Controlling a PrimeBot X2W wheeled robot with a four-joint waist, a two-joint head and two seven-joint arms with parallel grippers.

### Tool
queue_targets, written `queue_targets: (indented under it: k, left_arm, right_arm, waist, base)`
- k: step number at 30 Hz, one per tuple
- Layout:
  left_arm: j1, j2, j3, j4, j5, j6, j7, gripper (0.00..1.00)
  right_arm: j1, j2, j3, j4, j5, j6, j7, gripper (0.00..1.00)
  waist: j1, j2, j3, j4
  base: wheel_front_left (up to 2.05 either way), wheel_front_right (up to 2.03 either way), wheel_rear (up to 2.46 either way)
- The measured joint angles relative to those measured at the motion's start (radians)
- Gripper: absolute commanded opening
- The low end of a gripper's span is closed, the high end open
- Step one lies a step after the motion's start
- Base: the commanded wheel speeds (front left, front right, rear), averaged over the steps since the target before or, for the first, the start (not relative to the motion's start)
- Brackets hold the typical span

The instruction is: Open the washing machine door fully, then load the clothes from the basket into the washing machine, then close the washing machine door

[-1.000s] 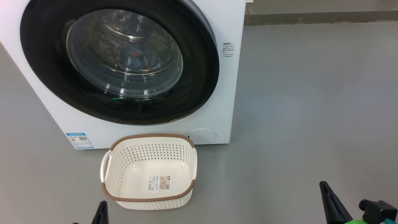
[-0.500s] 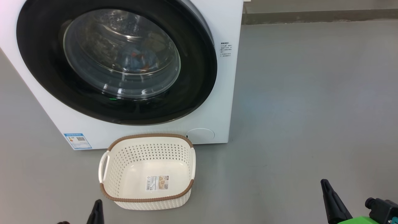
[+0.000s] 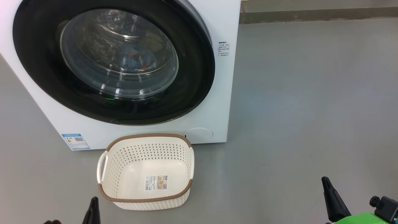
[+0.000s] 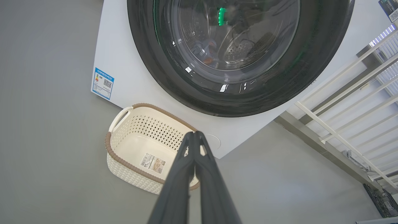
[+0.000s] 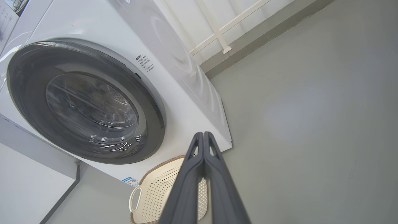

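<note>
The head's view has shifted slightly and both claws have turned; left claw [image 4: 194, 133] and right claw [image 5: 203, 133] are pressed together, empty, clothes [image 3: 140, 60] lie behind the shut door [image 3: 199, 77], basket [image 3: 146, 199] on the floor [image 3: 311, 109] before the washing machine [image 3: 224, 25].

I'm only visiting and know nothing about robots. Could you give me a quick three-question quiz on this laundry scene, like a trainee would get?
1. True or false: the washing machine door is shut.
2. What lies in the basket? A) clothes B) only a paper label C) a bottle
3. Fill in: the clothes show through the door's ____.
Key: 1 true; 2 B; 3 glass.
</note>
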Motion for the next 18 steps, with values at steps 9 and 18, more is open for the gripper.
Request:
queue_targets:
  k: [9, 18]
  left_arm:
    - [-0.006, -0.001, 0.017, 0.003, -0.093, -0.009, 0.026, 0.00]
    - [-0.023, -0.003, 0.036, 0.006, -0.192, -0.019, 0.051, 0.00]
  right_arm:
    - [-0.016, 0.000, -0.001, 0.015, 0.107, 0.000, 0.016, 0.00]
    - [-0.035, 0.000, -0.002, 0.030, 0.219, 0.000, 0.034, 0.00]
  waist:
    - [0.0000, 0.0000, 0.002, -0.005]
    - [0.0000, 0.0000, 0.004, -0.010]
  base:
    - [0.00, 0.00, 0.00]
    - [0.00, 0.00, 0.00]
